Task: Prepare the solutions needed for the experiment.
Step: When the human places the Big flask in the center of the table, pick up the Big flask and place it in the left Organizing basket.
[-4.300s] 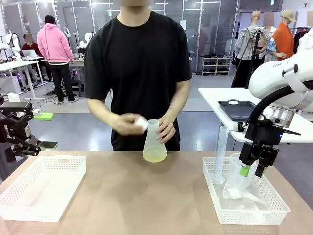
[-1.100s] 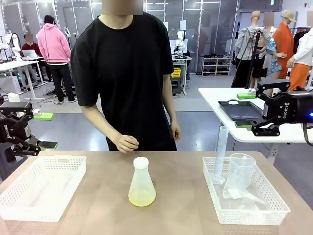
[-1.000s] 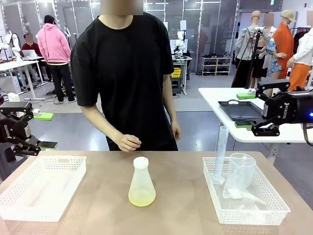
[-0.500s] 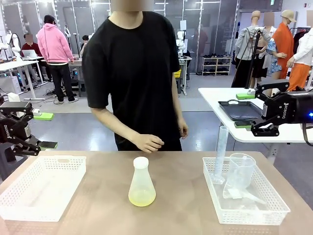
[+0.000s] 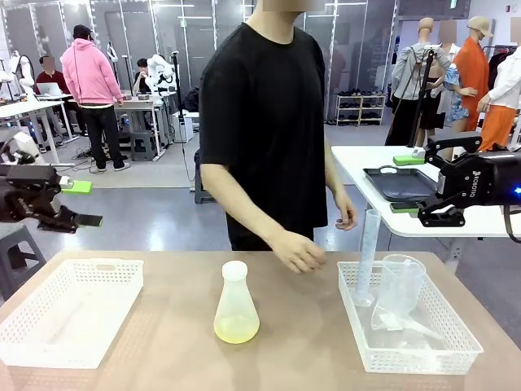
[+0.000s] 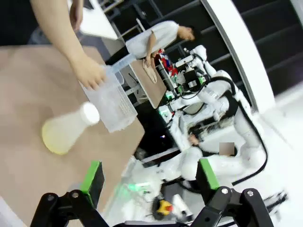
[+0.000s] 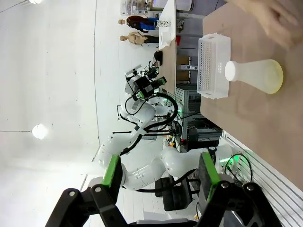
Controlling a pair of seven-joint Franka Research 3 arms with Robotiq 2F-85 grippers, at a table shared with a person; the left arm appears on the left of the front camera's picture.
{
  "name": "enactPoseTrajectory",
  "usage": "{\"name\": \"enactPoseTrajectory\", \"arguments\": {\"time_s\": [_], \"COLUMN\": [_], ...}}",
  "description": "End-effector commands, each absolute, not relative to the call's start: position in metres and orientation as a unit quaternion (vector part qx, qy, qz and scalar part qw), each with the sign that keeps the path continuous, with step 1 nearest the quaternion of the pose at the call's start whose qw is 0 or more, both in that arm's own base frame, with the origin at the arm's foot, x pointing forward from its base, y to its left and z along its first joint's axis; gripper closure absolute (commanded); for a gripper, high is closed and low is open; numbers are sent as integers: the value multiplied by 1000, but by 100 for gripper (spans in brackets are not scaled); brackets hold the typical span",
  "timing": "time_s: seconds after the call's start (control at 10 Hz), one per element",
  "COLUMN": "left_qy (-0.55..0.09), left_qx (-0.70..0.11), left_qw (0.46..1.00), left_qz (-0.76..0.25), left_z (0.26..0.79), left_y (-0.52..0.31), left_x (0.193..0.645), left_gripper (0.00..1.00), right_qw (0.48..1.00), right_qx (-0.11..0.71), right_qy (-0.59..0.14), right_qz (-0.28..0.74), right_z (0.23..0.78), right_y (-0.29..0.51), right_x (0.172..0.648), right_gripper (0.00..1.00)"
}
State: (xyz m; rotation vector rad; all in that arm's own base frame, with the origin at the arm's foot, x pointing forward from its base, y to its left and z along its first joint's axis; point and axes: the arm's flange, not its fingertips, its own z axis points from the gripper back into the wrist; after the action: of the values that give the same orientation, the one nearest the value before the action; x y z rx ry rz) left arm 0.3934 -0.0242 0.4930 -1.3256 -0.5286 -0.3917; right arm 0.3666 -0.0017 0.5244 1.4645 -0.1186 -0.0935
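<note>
A translucent white conical flask with a white cap stands upright mid-table, with a shallow layer of pale yellow solution at its bottom. In the left wrist view the flask and solution lie far beyond the open fingers. The right wrist view shows the flask sideways. My left gripper hovers open off the table's left edge. Off the right edge, level with the person's waist, my right gripper is open and holds nothing. The person's hand is between the flask and the right basket.
A white basket sits at the table's left. Another white basket at the right holds a tall measuring cylinder and a clear beaker. Behind my right gripper stands a white side table with a dark tray.
The person has stepped to the right and their hand has moved toward the right basket. My left gripper has turned and shifted a little. The flask has been set down on the table and my right arm has risen.
</note>
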Motion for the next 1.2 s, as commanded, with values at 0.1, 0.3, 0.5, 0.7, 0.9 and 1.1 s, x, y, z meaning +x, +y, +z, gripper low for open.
{"name": "enactPoseTrajectory", "arguments": {"time_s": [0.1,0.3,0.5,0.7,0.9,1.1], "left_qy": [-323,-381,-376,-366,-366,-372], "left_qx": [-563,-516,-528,-528,-528,-526], "left_qw": [690,688,682,685,685,685], "left_qz": [-320,-341,-338,-343,-343,-340], "left_z": [484,474,468,477,477,473], "left_y": [-44,-67,-72,-63,-63,-65], "left_x": [434,445,448,443,443,446], "left_gripper": [0,0,0,0,0,0], "right_qw": [739,739,739,739,739,739], "right_qx": [670,670,670,670,670,670], "right_qy": [-55,-55,-55,-55,-55,-55], "right_qz": [-40,-40,-40,-40,-40,-40], "right_z": [525,525,525,525,525,525], "right_y": [-2,-2,-2,-2,-2,-2], "right_x": [366,366,366,366,366,366], "right_gripper": [18,18,18,18,18,18]}}
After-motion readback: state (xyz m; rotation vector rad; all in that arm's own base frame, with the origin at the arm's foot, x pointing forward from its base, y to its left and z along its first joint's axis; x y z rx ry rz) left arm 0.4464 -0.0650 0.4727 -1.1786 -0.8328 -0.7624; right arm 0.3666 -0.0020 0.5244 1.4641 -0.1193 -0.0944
